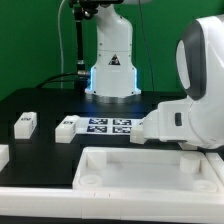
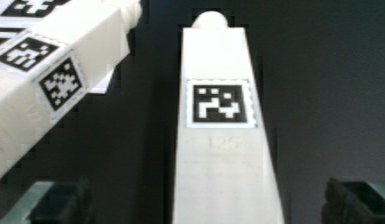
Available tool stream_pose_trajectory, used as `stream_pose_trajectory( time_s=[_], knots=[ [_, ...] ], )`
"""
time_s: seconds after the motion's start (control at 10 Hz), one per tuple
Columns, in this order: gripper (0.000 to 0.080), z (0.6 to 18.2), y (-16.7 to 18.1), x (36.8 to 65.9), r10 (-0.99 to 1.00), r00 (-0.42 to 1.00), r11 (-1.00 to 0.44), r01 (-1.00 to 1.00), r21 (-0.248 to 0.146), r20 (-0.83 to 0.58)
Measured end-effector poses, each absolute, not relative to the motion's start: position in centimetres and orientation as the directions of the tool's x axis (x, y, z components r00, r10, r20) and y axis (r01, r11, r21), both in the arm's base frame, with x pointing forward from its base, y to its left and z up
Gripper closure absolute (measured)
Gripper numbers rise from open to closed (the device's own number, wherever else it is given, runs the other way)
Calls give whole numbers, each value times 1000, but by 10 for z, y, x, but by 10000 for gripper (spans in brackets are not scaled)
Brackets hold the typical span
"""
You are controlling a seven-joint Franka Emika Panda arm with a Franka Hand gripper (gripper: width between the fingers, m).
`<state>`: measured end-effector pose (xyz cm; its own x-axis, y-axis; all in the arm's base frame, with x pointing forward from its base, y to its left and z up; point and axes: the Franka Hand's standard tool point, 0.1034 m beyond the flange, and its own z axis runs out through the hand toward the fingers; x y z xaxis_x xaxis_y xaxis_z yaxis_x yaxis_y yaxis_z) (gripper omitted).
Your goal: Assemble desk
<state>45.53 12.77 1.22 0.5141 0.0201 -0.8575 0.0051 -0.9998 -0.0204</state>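
A black counter (image 1: 50,105) bears the white rimmed desk panel (image 1: 150,168) nearest the camera, with a tagged leg (image 1: 25,123) and a second leg (image 1: 66,128) behind it, the latter just beside the marker board (image 1: 112,126).

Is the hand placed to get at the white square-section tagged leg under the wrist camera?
Probably yes: the hand is open, with its fingers on either side of the white square-section tagged leg and nothing between. The second white tagged leg lies apart, clear of the fingers.
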Motion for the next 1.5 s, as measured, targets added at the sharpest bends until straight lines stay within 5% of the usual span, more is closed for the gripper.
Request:
stream_pose_trajectory(
  time_s=[0.3,0.5,0.6,0.7,1.0,1.3,1.5],
  knots=[
    [151,8,130,457,21,527,-1000,5,-22,-849],
    [428,8,130,456,22,527,-1000,6,-22,-849],
    [428,8,130,456,22,527,-1000,6,-22,-849],
    [511,8,130,456,22,527,-1000,6,-22,-849],
    [511,13,130,459,26,533,-1000,6,-26,-846],
    [510,67,119,475,75,534,-997,29,-70,-842],
    [509,71,120,481,91,557,-996,39,-83,-826]
  ],
)
